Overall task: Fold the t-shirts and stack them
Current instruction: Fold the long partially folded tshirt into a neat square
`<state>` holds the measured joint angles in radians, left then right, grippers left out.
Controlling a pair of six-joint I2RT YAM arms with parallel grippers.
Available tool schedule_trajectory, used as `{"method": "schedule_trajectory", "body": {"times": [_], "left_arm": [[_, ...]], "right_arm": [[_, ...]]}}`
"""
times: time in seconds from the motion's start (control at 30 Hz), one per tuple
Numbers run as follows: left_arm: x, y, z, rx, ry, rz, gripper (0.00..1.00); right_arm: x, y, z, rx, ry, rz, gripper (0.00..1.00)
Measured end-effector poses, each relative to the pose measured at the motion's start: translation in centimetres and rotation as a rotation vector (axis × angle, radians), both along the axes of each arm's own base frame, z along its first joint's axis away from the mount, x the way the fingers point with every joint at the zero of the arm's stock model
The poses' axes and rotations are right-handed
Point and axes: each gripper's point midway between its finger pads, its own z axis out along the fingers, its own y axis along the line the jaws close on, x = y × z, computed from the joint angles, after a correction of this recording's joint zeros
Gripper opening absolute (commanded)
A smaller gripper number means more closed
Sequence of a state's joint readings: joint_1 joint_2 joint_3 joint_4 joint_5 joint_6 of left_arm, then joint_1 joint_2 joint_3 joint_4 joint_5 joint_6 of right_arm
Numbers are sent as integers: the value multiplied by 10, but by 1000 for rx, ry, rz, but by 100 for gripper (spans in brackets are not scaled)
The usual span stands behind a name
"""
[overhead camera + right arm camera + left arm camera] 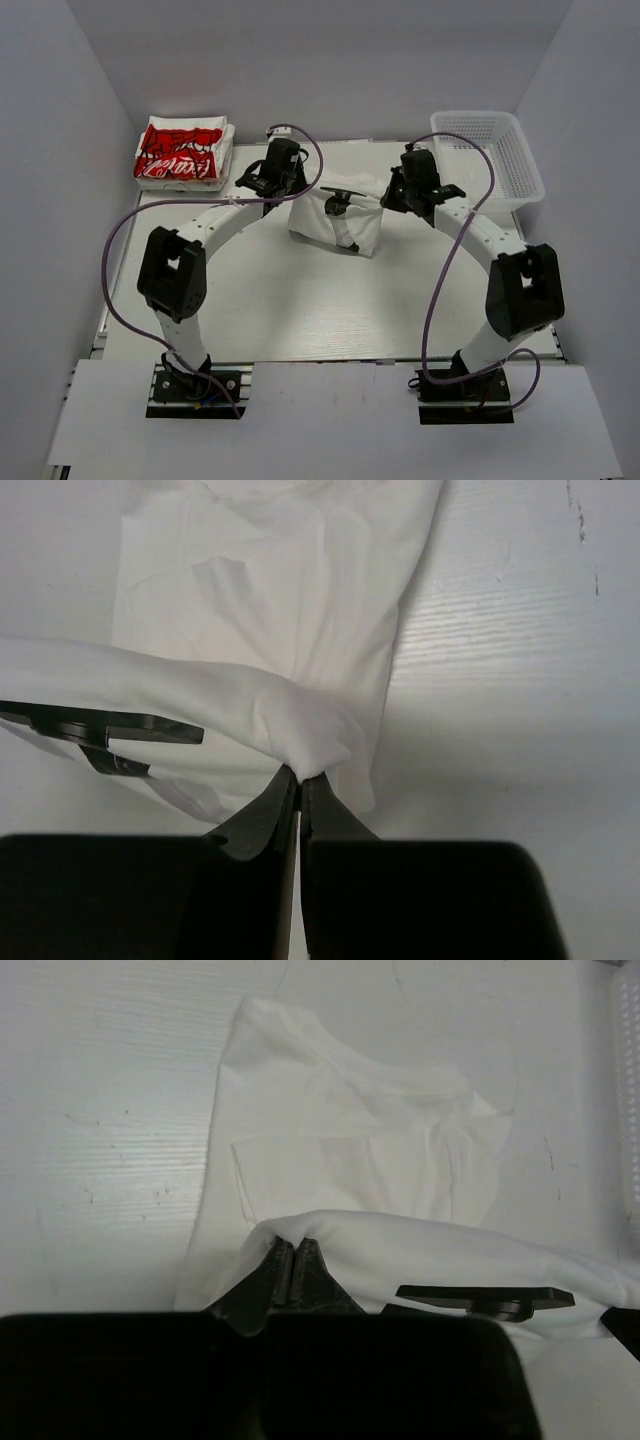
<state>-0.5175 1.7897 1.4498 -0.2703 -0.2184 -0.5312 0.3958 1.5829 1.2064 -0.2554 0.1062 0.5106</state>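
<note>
Wide pale desk. At its far right corner, mesh basket; at the far left corner, stack of folded red-print shirts. Mid-desk lay the white shirt with a black print, partly folded, one edge raised between the arms. The left tool was clamped tight on one corner of that edge, the right tool likewise on the other. Risks: both bites looked thin, so a corner could slip free mid-fold; an uneven pull would skew the fold

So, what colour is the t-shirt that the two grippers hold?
The t-shirt is white with a black print, clearest in the top external view.
</note>
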Motion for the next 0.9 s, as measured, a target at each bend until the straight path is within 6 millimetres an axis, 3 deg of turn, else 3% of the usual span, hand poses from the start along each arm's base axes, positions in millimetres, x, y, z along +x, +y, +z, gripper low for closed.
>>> {"method": "schedule_trajectory", "body": {"times": [0.3,0.43,0.47,0.5,0.53,0.57,0.6,0.63,0.8,0.9], "left_arm": [[72,9,-34,-2,-42,42,1],[105,6,-38,-56,-160,3,20],[111,4,-40,-70,-187,-16,56],[117,3,-43,-73,-210,-32,91],[122,2,-46,-79,-230,-44,100],[126,1,-48,-87,-249,-60,100],[129,0,-51,-86,-256,-73,100],[132,0,-55,-83,-260,-85,100],[141,-10,-59,-93,-263,-157,100],[134,-22,-59,-110,-256,-215,100]], "right_arm": [[91,4,-42,62,35,56,0],[130,3,-63,86,42,51,0],[139,3,-68,89,39,48,2],[146,2,-74,90,38,43,18],[152,0,-80,91,39,37,27],[155,-2,-85,92,45,29,38],[159,-4,-89,89,50,22,56],[162,-6,-91,85,49,15,90],[164,-9,-80,68,14,31,90],[148,-3,-59,65,-16,69,90]]}}
